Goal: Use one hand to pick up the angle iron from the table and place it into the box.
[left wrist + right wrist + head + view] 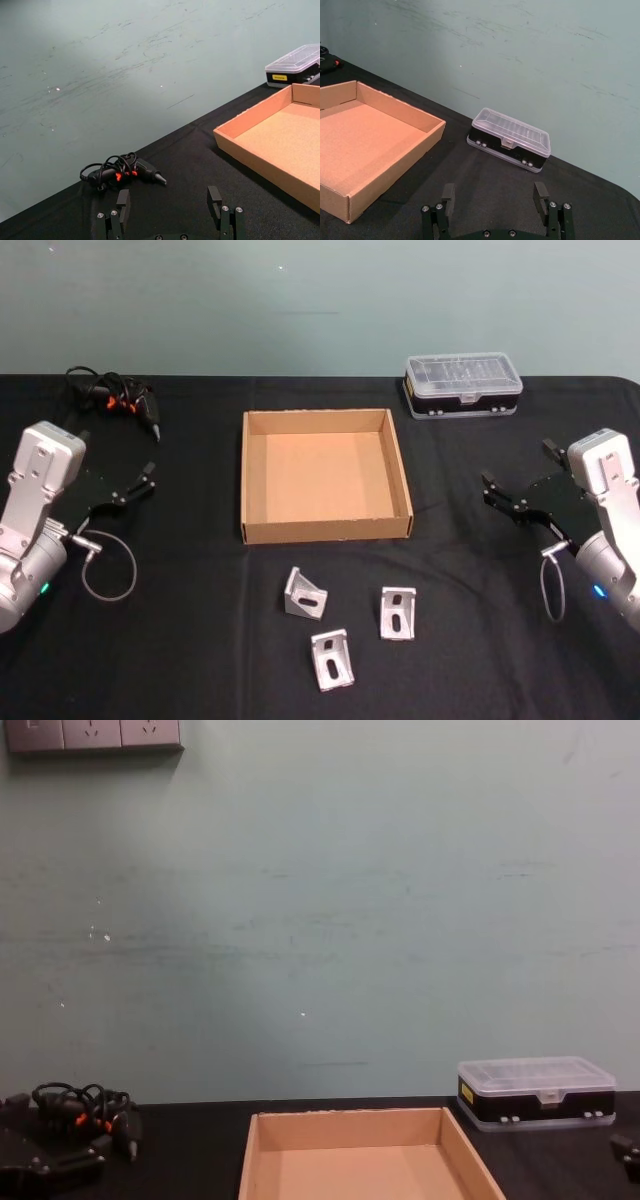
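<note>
Head view: the left tool (pixel 118 465) is out to the left of the box (pixel 325 530), well apart from it. Its fingers are spread wide and it holds nothing. The right tool (pixel 520 467) is out to the right of the box, also well apart, with its fingers spread wide and nothing in them. The left wrist view shows the left tool (pixel 169 200) wide open, and the right wrist view shows the right tool (pixel 494 192) wide open as well.

The brown box sits in the middle of the black desk (pixel 200 640) with nothing inside it. Three grey angle irons lie on the desk, on the robot's side of the box. The first angle iron (pixel 305 593) is closest to the box. The second angle iron (pixel 397 612) is near it, a bit to the right. The third angle iron (pixel 331 658) is farthest from the box.

A black case with a clear lid (pixel 463 383) sits behind the box's right corner. A black cabled unit (pixel 115 395) lies behind the box, far to the left.
</note>
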`<action>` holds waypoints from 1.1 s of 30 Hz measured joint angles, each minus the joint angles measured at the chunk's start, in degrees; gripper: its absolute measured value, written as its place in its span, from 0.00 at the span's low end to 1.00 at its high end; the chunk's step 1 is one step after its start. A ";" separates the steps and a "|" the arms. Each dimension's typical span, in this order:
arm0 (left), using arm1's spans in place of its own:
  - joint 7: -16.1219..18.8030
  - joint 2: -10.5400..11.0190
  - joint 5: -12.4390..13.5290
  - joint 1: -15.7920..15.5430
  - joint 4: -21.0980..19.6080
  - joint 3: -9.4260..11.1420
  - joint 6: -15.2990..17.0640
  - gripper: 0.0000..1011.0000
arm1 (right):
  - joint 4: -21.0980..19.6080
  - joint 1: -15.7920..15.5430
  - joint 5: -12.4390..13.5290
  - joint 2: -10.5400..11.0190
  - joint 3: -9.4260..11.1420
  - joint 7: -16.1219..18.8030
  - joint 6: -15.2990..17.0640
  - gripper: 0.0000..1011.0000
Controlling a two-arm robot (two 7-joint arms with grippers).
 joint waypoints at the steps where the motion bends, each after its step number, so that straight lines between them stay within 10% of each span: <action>1: 0.00 0.00 0.00 0.00 0.00 0.00 0.00 1.00 | 0.00 0.00 0.00 0.00 0.00 0.00 0.00 0.99; 33: 0.00 0.00 0.00 0.00 0.00 0.00 0.00 1.00 | 0.00 0.00 0.00 0.00 0.00 0.00 0.00 0.99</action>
